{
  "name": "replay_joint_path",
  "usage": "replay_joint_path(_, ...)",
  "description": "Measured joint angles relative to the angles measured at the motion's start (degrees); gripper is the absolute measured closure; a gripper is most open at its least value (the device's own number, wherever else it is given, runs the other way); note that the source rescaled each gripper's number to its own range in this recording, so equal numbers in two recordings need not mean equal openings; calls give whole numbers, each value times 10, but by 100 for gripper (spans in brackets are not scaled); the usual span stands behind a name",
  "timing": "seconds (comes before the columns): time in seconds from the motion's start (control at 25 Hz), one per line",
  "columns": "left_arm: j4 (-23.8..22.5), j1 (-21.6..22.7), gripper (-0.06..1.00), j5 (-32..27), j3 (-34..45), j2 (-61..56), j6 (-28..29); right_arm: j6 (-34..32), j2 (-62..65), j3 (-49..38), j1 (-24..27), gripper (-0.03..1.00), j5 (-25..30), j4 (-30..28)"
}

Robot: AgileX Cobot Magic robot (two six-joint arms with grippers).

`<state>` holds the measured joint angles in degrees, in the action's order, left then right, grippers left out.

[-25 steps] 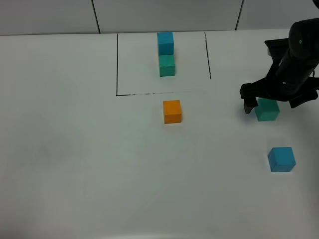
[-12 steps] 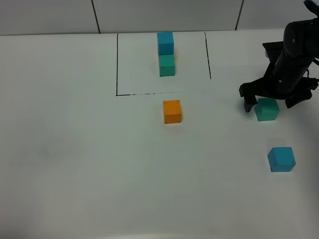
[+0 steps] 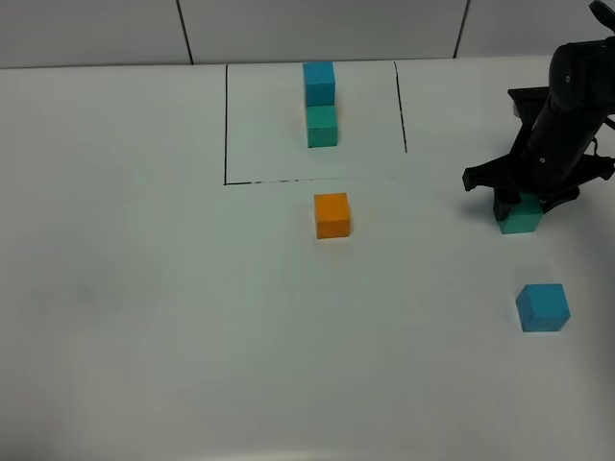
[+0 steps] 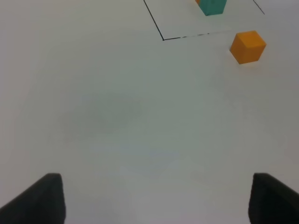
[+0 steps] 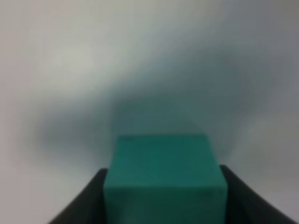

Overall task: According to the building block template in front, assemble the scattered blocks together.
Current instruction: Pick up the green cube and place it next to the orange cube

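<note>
Teal-green cube (image 3: pixel 520 221) sits at the right side of the counter (image 3: pixel 144 288), clenched squarely between my right jaws. Orange cube (image 3: pixel 332 215) and blue cube (image 3: pixel 543 307) lie well apart from it. Outlined template (image 3: pixel 320 104) runs lengthwise toward the back, blue end farthest. My left jaws hang spread wide.

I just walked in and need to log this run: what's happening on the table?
The right gripper is shut on the loose teal-green cube at the right of the table. The loose blue cube and orange cube lie untouched, and nothing is joined yet. The left gripper hangs open, empty.
</note>
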<state>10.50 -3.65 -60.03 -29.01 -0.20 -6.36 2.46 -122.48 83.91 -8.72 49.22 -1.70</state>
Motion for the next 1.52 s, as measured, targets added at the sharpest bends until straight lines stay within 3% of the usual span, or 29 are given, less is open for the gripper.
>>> replay_joint_path(0.12, 0, 0, 17, 0, 0, 0, 0, 47, 10, 0, -16, 96, 18, -15)
replay_joint_path(0.2, 0, 0, 17, 0, 0, 0, 0, 128, 22, 6, -40, 96, 43, -30)
replay_joint_path(0.4, 0, 0, 17, 0, 0, 0, 0, 414, 30, 43, -125, 96, 102, -38)
replay_joint_path(0.6, 0, 0, 17, 0, 0, 0, 0, 568, 0, 105, -183, 96, 129, -38)
replay_joint_path(1.0, 0, 0, 17, 0, 0, 0, 0, 625, -117, 266, -213, 96, 184, -12)
replay_joint_path(1.52, 0, 0, 17, 0, 0, 0, 0, 628, -137, 274, -213, 96, 163, -7)
